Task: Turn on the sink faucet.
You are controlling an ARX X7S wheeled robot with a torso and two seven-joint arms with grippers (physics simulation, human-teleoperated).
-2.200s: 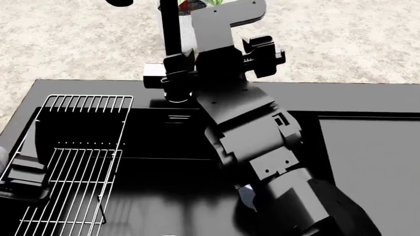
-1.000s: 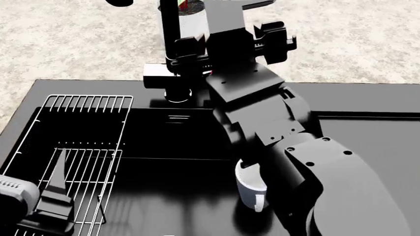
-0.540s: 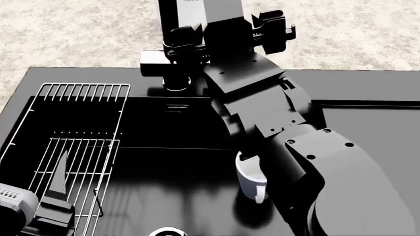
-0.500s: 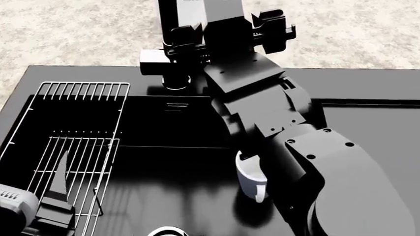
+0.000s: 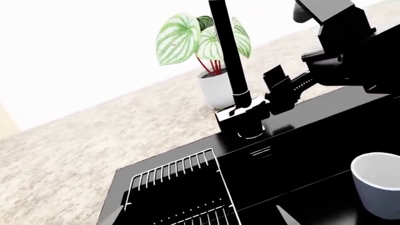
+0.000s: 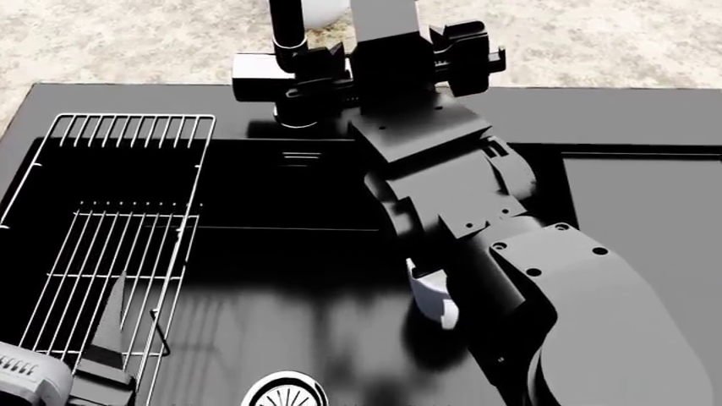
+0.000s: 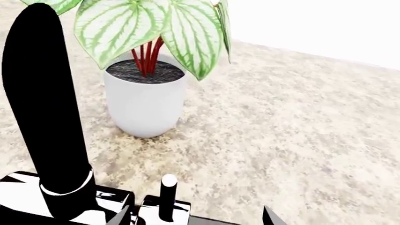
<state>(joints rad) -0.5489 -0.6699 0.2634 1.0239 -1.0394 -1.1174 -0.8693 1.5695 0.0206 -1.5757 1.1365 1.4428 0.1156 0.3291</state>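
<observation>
The glossy black sink faucet (image 6: 282,78) stands at the back rim of the sink (image 6: 282,279), its thin pipe (image 5: 226,51) rising from a blocky base with a chrome ring (image 5: 251,136). My right gripper (image 7: 195,218) is open at the base, its tips either side of the small upright lever handle (image 7: 167,196) without touching it. It also shows in the left wrist view (image 5: 279,90). My left gripper (image 5: 198,220) is open and empty, low over the wire rack (image 6: 113,228) at the basin's left.
A white cup (image 6: 434,300) stands in the basin beside my right arm (image 6: 451,194). A chrome drain (image 6: 284,394) is at the front. A white potted plant (image 7: 145,96) stands behind the faucet on the speckled counter. The flat drainboard (image 6: 643,211) lies at the right.
The head view has tilted down, so the drain now shows and the faucet sits higher. My right gripper has stayed at the faucet base. My left gripper has shifted slightly.
</observation>
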